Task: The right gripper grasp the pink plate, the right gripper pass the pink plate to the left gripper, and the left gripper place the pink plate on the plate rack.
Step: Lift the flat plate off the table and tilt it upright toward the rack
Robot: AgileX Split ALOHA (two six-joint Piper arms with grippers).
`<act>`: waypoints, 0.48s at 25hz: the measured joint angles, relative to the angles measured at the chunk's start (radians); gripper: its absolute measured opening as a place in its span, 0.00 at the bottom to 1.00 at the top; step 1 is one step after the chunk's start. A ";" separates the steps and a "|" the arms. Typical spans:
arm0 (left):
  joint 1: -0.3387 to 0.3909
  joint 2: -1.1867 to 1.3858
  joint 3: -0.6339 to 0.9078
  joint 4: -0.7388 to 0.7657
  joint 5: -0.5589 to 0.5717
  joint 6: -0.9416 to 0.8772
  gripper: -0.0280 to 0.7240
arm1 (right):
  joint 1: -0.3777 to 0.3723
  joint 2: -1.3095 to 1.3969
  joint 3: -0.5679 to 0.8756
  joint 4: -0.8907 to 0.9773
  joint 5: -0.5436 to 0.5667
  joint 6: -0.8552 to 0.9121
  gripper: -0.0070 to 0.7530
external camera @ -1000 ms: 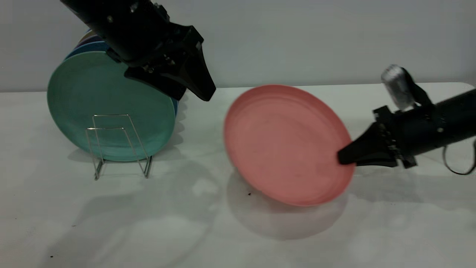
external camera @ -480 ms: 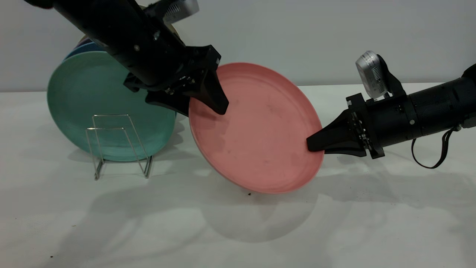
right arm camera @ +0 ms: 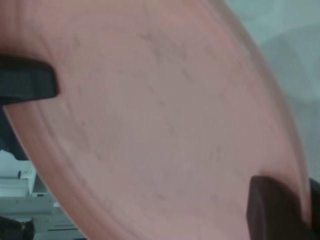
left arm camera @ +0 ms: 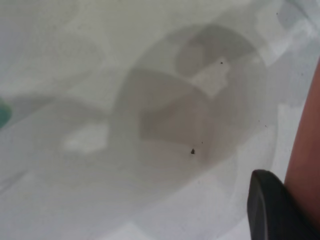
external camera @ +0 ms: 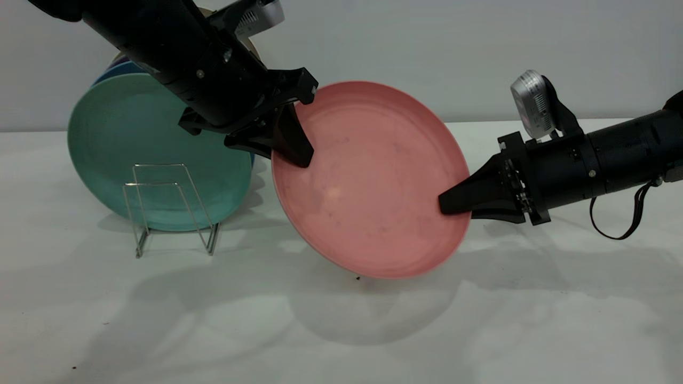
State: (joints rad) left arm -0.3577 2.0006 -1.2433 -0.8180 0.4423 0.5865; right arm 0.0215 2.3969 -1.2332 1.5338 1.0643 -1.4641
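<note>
The pink plate hangs tilted above the table, face toward the exterior camera. My right gripper is shut on its right rim; one of its fingers lies on the plate face. My left gripper reaches down from the upper left and is shut on the plate's left rim, one jaw in front and the other hidden behind. Its finger presses against the plate's edge and also shows in the right wrist view. The silver wire plate rack stands at the left.
A teal-green plate stands upright in the rack, with more plates stacked behind it. The rack's front loops are bare. The white table stretches in front, under the plate's shadow.
The right gripper lifted the pink plate off the table and carried it left and up. The left gripper came down onto its left rim and closed. The plate now stands more upright.
</note>
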 joint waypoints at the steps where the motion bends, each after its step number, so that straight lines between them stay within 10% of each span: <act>1: 0.000 0.000 0.000 -0.001 0.002 0.010 0.13 | 0.000 -0.009 0.000 -0.002 0.001 0.000 0.17; 12: 0.026 -0.066 -0.001 0.055 0.022 0.276 0.13 | -0.056 -0.369 0.005 -0.034 0.064 0.063 0.74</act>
State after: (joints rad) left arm -0.3320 1.9348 -1.2442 -0.7626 0.4640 0.8627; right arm -0.0344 2.0281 -1.2278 1.5002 1.1286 -1.4014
